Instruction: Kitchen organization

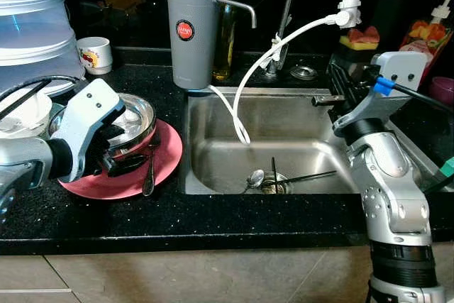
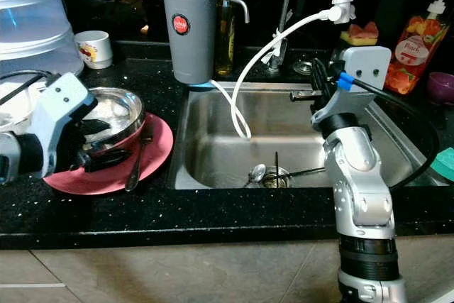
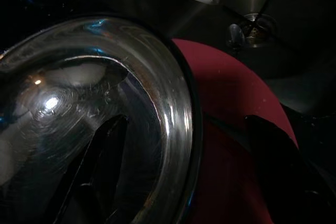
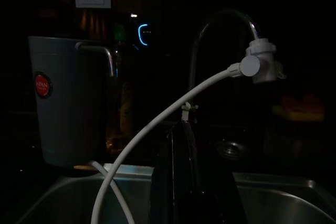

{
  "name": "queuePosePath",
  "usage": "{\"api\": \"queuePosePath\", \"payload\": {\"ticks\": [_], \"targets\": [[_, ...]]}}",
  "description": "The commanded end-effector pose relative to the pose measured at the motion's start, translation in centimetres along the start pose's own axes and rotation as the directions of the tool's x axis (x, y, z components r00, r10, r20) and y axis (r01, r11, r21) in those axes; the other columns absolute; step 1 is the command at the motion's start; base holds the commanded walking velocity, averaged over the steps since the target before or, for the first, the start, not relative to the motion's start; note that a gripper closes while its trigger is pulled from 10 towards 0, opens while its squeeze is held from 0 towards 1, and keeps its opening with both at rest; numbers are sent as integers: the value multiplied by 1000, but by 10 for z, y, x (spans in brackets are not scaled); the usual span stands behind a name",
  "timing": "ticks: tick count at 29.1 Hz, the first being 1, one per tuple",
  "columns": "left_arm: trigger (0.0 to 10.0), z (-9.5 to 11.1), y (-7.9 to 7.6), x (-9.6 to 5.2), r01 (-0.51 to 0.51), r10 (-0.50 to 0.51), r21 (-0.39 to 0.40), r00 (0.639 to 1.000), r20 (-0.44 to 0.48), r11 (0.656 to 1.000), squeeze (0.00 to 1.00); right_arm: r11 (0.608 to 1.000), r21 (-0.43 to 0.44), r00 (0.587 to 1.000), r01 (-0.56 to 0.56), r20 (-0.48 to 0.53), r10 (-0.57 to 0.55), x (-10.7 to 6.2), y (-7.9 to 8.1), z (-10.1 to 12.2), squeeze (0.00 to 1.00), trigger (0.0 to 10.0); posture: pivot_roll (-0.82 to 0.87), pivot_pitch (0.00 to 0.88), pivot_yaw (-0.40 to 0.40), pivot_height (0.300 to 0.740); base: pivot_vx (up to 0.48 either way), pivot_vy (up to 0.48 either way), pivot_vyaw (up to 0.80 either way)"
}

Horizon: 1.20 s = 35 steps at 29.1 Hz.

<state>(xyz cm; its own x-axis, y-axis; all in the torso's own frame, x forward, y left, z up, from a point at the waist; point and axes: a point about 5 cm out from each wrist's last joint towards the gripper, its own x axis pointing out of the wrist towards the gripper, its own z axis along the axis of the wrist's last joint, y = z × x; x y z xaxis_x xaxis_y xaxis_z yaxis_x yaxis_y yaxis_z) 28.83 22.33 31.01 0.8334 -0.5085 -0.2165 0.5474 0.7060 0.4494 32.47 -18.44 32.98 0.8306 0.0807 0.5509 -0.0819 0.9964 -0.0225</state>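
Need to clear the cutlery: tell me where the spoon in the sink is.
The spoon lies at the bottom of the sink, right beside the drain, below the white hose.

We can make out what's lying down at the sink drain (image 1: 273,182), a spoon and long dark utensils. The big plastic container (image 1: 32,19) gets chopped by the frame edge, and the mug (image 1: 95,54) print's too tiny to read.

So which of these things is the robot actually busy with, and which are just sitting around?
In use:
- steel bowl, its rim between the fingers of the left end effector
- pink plate under the bowl

Lying about:
- spoon on the plate
- utensils in the sink
- grey water filter
- mug
- soap bottle
- right end effector, raised over the sink, idle
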Motion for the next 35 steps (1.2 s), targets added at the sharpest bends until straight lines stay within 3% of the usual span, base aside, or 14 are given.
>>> {"api": "queuePosePath", "payload": {"ticks": [1,2,3,4,22,26,27,28,29,35], "targets": [[8902,-4,1,2,5,-5,10,1000,-29,1000,0,1000,1,1000,-5,17,5,0,1,3,0,10000,88,144,-70,740,0,0,0],[6706,-6,2,3,4,-3,8,1000,-30,1000,0,1000,2,1000,-4,17,4,0,1,3,0,10000,88,144,-70,740,0,0,0],[1725,-7,5,5,-3,3,14,1000,-31,1000,0,1000,1,1000,-3,17,3,0,1,4,0,10000,84,146,-68,740,0,0,0],[0,-7,6,6,-9,10,13,1000,-29,1000,0,1000,1,1000,-2,17,2,0,0,4,0,10000,84,146,-68,740,0,0,0],[0,-6,8,12,-16,16,6,1000,20,1000,0,1000,-4,1000,6,12,-6,-1,-3,3,0,10000,72,154,-70,740,0,0,0],[0,1,9,13,-46,44,33,996,73,998,0,1000,-4,1000,6,10,-6,-1,-3,3,0,10000,71,155,-71,740,0,0,0],[39,4,9,13,-55,50,47,994,98,997,0,1000,-3,1000,6,10,-6,-1,-3,3,0,10000,71,155,-71,740,0,0,0],[10000,10,8,13,-66,56,77,989,135,995,0,1000,0,1000,5,9,-5,-1,-3,2,0,10000,70,155,-71,740,0,0,0],[10000,18,6,14,-88,65,119,981,181,989,0,1000,6,1000,-1,6,1,-1,-1,1,0,10000,70,155,-71,740,0,0,0],[10000,32,1,19,-133,80,188,960,268,973,0,998,33,998,-61,-11,61,-4,11,-3,0,10000,67,154,-72,740,0,0,0]]}}
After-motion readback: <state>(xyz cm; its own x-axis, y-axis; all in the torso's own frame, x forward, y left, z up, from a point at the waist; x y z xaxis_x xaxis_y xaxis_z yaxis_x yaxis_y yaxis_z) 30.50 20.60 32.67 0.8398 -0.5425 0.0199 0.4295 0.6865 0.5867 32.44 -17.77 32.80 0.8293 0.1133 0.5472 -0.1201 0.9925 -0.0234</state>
